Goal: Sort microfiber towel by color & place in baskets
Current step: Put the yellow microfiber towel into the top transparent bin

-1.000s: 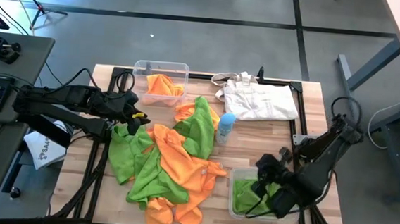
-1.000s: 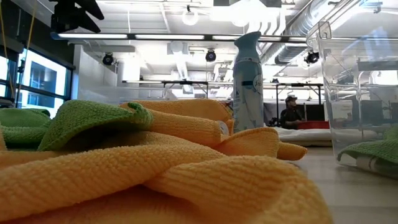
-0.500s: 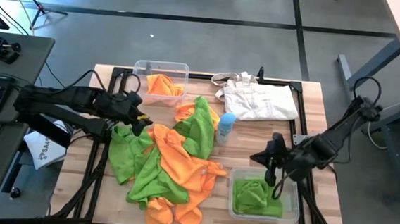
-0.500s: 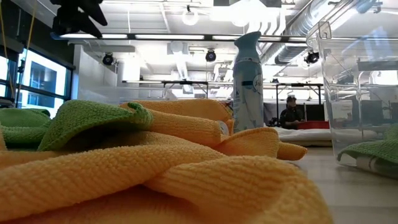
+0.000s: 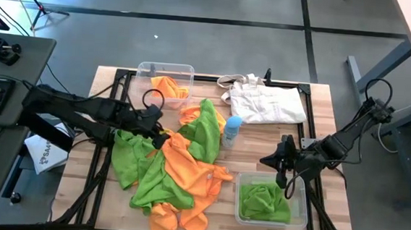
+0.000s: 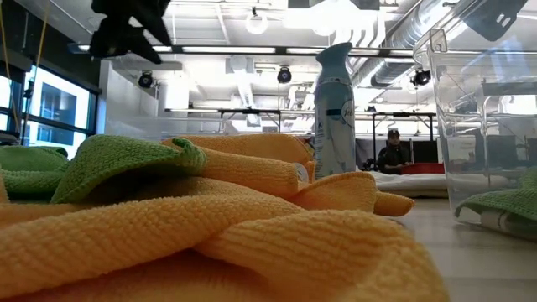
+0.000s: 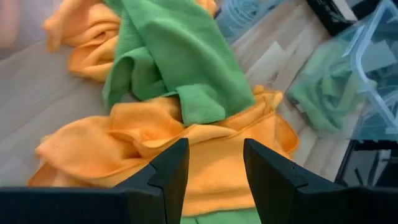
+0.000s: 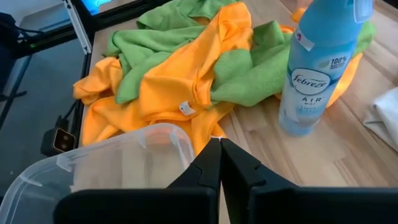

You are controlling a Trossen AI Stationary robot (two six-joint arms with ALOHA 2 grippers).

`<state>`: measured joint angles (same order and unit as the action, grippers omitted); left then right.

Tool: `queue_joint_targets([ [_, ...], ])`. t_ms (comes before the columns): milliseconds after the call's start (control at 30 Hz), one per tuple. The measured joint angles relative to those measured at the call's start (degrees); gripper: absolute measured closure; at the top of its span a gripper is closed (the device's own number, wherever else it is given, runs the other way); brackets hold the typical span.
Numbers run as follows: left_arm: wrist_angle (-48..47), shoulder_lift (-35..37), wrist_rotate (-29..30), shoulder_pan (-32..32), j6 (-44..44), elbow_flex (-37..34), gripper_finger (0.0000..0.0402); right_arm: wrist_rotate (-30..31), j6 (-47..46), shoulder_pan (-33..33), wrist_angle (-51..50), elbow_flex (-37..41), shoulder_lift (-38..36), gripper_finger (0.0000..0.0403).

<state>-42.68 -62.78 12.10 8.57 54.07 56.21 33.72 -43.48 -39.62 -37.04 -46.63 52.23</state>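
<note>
A heap of orange and green microfiber towels (image 5: 177, 164) lies on the table's middle. My left gripper (image 7: 214, 163) hangs open above an orange towel (image 7: 155, 140) at the heap's left part; the low view shows this gripper (image 6: 127, 27) well above the cloth. My right gripper (image 8: 219, 160) is shut and empty, just beyond the far-left corner of the near right basket (image 5: 272, 201), which holds green towels (image 5: 261, 200). The far basket (image 5: 166, 78) holds an orange towel (image 5: 167, 87).
A light-blue air-freshener bottle (image 5: 232, 130) stands upright right of the heap, between the two grippers. A white tote bag (image 5: 264, 102) lies at the far right. The near right basket's rim (image 8: 124, 148) is close under my right gripper. Bare wood (image 5: 261, 144) shows between bottle and basket.
My left gripper has moved toward the table's right, from the heap's left edge to over its orange middle. My right gripper has moved slightly toward the far edge; the green towel stays in the near right basket.
</note>
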Motion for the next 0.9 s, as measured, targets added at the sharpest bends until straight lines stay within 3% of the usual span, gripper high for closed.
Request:
queue_joint_targets([
  [367, 0.6, -6.8, -1.0, 0.5, -6.4, 0.0, 0.0259, -0.1, 0.0, 0.0, -0.5, 0.0, 0.0, 0.0400],
  [700, 1.1, -15.6, -3.1, 0.6, -41.8, 0.0, 0.0259, 0.7, -0.2, 0.0, -0.9, 0.0, 0.0, 0.0400],
  [900, 4.2, -21.5, -2.9, 0.4, -54.8, 0.0, 0.0259, 0.8, -4.1, 0.0, -0.9, 0.0, 0.0, 0.0400],
])
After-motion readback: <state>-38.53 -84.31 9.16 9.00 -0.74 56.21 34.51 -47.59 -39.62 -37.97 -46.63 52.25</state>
